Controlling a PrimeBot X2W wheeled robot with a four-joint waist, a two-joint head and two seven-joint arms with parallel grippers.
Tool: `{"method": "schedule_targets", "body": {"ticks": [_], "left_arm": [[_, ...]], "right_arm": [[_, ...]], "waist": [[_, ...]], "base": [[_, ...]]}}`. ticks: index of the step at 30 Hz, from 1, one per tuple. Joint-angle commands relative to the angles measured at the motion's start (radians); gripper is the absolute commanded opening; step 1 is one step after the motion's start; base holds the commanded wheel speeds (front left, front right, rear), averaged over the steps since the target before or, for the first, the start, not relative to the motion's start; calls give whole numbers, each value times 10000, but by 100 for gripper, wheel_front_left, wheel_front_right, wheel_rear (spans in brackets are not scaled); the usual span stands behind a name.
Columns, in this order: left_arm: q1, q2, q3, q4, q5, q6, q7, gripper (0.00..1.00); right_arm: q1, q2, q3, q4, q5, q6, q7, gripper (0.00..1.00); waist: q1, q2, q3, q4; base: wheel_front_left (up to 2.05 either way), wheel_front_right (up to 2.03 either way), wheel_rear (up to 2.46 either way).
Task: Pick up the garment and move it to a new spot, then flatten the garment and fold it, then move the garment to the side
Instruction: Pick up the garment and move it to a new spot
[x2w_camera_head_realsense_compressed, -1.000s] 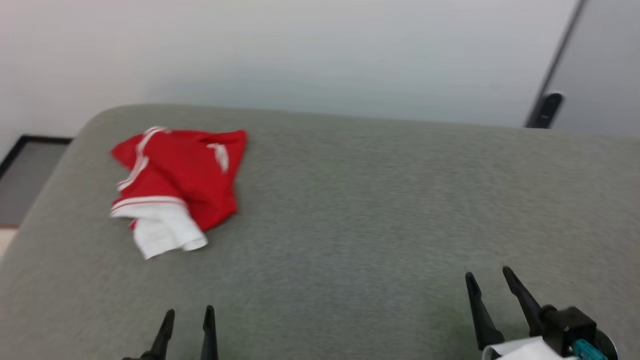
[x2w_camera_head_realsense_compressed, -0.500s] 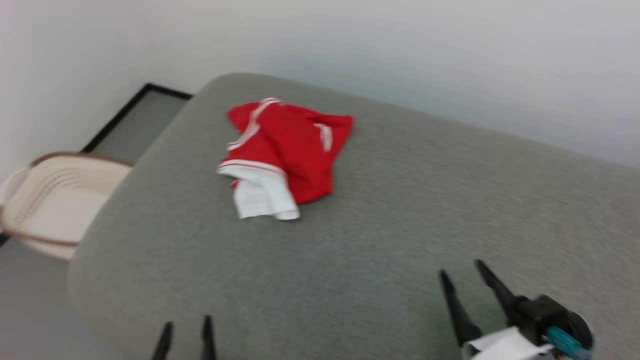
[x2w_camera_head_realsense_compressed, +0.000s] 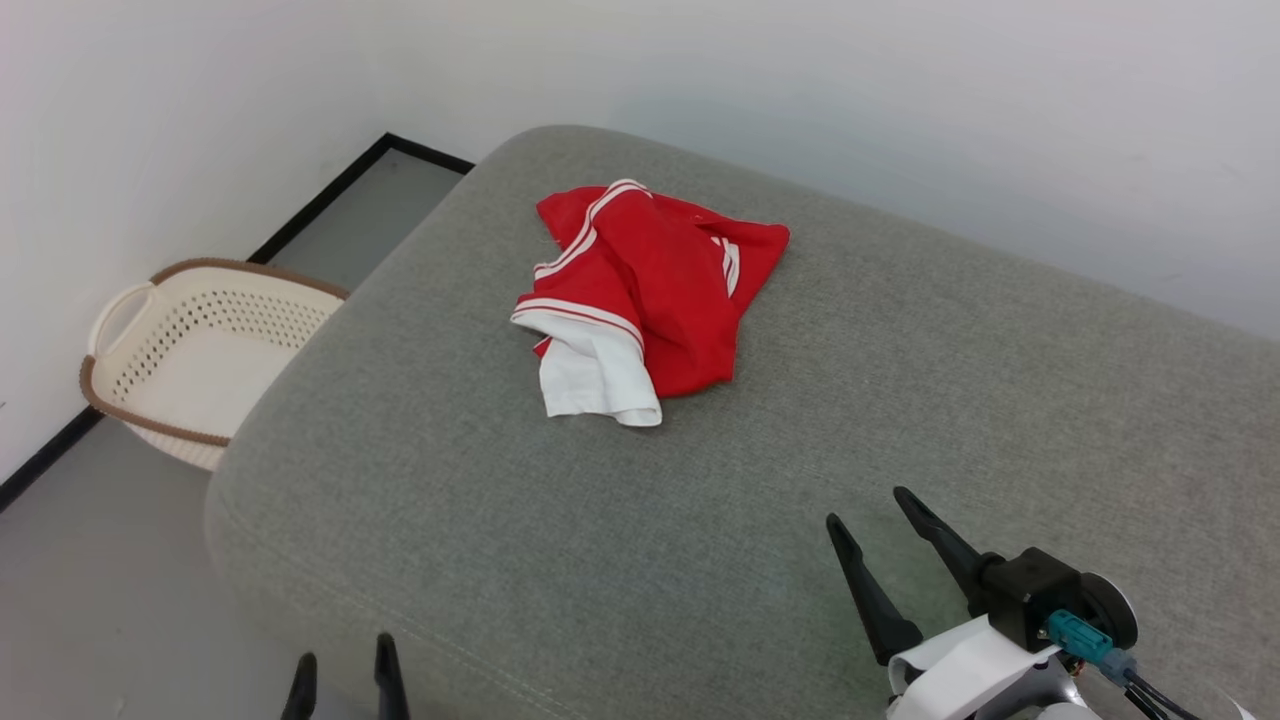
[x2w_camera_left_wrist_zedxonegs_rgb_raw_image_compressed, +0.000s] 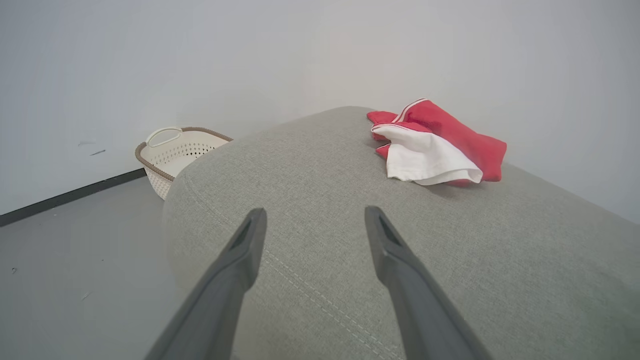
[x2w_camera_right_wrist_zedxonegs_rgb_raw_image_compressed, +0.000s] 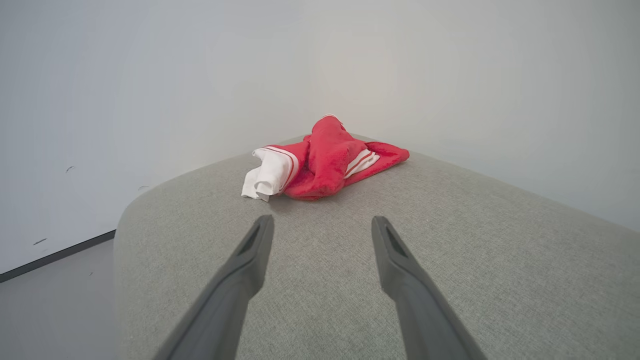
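Note:
The garment (x2w_camera_head_realsense_compressed: 650, 295), red with a white sleeve and white stripe trim, lies crumpled near the far left corner of a grey cushioned surface (x2w_camera_head_realsense_compressed: 800, 420). It also shows as the garment (x2w_camera_left_wrist_zedxonegs_rgb_raw_image_compressed: 435, 145) in the left wrist view and the garment (x2w_camera_right_wrist_zedxonegs_rgb_raw_image_compressed: 325, 165) in the right wrist view. My left gripper (x2w_camera_head_realsense_compressed: 342, 665) is open at the bottom left, off the cushion's near corner, holding nothing. My right gripper (x2w_camera_head_realsense_compressed: 868, 508) is open over the cushion's near right part, well short of the garment. Both stand apart from the fabric.
A cream perforated basket (x2w_camera_head_realsense_compressed: 190, 355) with a brown rim stands on the grey floor (x2w_camera_head_realsense_compressed: 90, 590) left of the cushion, also seen as the basket (x2w_camera_left_wrist_zedxonegs_rgb_raw_image_compressed: 175, 152). White walls (x2w_camera_head_realsense_compressed: 900, 110) close the far side and the left.
The head camera has swung left, so the garment sits further right in the picture and the basket has come into view. Both grippers stay open.

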Motion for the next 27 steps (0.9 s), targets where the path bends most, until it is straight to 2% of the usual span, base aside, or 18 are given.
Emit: {"method": "schedule_targets", "body": {"ticks": [1,4,7,13,18,19,27], "left_arm": [[-197,6,-10,10,20,-120,-3,100],[-655,6,-41,171,244,-503,-2,100],[-1684,159,-49,464,582,-1084,-4,100],[-4776,948,83,953,676,-1819,-2,100],[-7766,2032,66,2387,59,-2043,190,100],[-7766,2032,66,2387,59,-2043,190,100],[-11511,3792,-767,6408,-1293,-2101,1810,100]], "right_arm": [[6,-23,-50,62,27,-10,-88,100],[282,25,-282,91,-4,-10,-173,100],[577,109,-619,-22,-153,-10,-222,100],[527,182,-655,-571,-477,-10,-31,100],[283,261,-703,-915,-671,-12,-52,100],[283,261,-703,-915,-671,-12,-52,100],[-201,483,-531,-1000,-738,-12,-348,100]], "waist": [[0,0,-56,-54],[0,0,-116,-157],[0,0,-135,-289],[0,0,708,-1741],[0,0,1596,-3093],[0,0,1596,-3093],[0,0,2717,-4912]], "base": [[0,0,0],[0,0,0],[0,0,0],[0,0,0],[0,0,0],[0,0,0],[0,0,0]]}}
